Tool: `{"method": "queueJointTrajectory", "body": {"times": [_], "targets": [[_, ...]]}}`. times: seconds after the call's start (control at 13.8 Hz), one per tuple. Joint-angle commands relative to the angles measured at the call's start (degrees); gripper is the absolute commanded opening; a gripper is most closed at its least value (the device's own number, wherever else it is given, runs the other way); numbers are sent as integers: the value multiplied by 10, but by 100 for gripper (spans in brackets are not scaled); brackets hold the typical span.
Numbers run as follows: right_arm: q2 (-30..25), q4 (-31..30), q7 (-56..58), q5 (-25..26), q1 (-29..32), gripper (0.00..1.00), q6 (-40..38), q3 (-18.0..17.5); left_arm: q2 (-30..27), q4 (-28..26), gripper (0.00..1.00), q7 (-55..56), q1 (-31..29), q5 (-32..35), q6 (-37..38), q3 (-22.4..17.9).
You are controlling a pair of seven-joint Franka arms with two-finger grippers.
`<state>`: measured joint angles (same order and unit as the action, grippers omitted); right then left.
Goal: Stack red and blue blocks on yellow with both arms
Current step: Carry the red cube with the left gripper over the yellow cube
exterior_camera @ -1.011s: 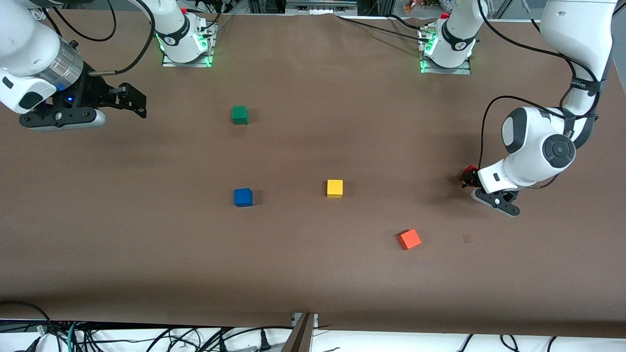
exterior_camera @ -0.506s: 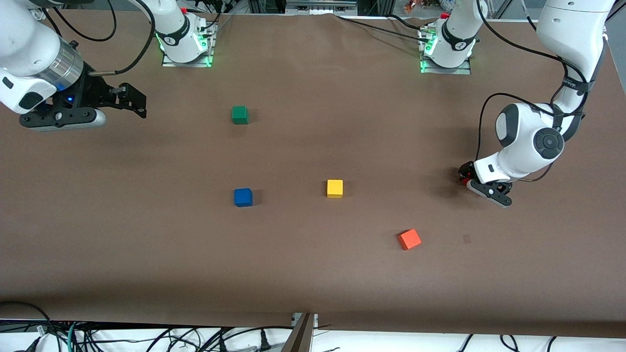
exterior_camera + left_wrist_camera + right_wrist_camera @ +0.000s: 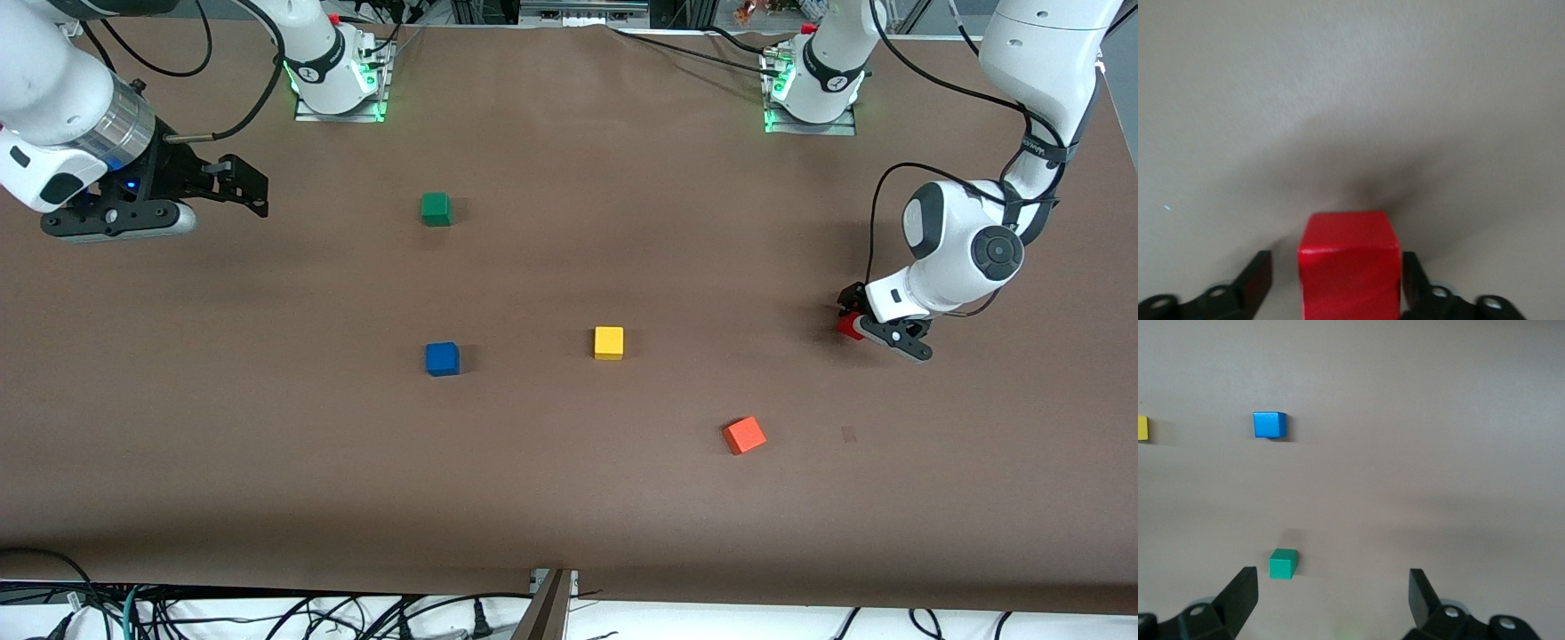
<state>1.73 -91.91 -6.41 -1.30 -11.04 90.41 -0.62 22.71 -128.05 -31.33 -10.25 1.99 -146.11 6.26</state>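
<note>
The red cube (image 3: 849,328) sits at the left arm's end of the table. My left gripper (image 3: 851,317) is down around it. In the left wrist view the red cube (image 3: 1348,263) stands between the fingers of the left gripper (image 3: 1337,279), one finger (image 3: 1413,273) close against it and the other (image 3: 1257,280) a gap away. The blue cube (image 3: 442,358) and the yellow cube (image 3: 609,342) sit apart mid-table. My right gripper (image 3: 252,190) is open and empty, waiting over the right arm's end. The right wrist view shows its gripper (image 3: 1331,597), the blue cube (image 3: 1269,425) and the yellow cube (image 3: 1142,428).
A green cube (image 3: 436,209) sits nearer the bases than the blue one; it also shows in the right wrist view (image 3: 1283,563). An orange cube (image 3: 744,435) lies tilted, nearer the front camera than the yellow one, toward the left arm's end.
The left arm's wrist and forearm have shifted toward its base while its gripper stayed at the red cube. The right gripper has hardly moved.
</note>
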Motion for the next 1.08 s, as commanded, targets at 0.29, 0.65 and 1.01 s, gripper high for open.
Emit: {"method": "queueJointTrajectory", "body": {"times": [0.29,0.65,1.01], "targets": [[1,11,9,5,5,100,-10,-4,-20,149,0,90,7,-48,178,73],[2,11,7,1,5,100,-10,-4,0,258,0,458,169,-42,243,91],[1,10,18,1,5,100,-11,-4,125,405,0,572,275,-39,243,86]]}}
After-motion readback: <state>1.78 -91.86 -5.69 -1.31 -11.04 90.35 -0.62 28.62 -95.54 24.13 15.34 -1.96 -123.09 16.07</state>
